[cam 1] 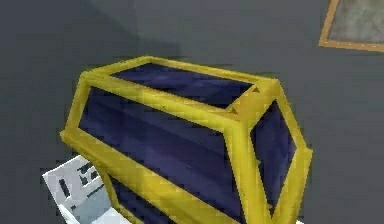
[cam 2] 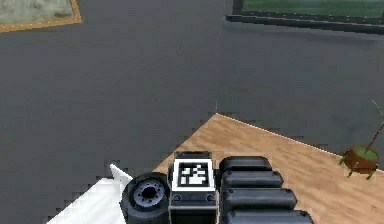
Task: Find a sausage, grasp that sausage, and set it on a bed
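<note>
In the arm side view the dark arm rises from the bottom edge, ending in a white square with black marks. Left of that sits the gripper's dark round body. Its far end lies against a white surface at the bottom left, and I cannot tell whether it holds anything. In the forward view a large dark blue box with a yellow frame stands close ahead, tilted in the picture.
A white object with dark marks shows below the box's left corner. Framed pictures hang on the grey walls. A dark window frame is at top right, above wooden floor and a small potted plant.
</note>
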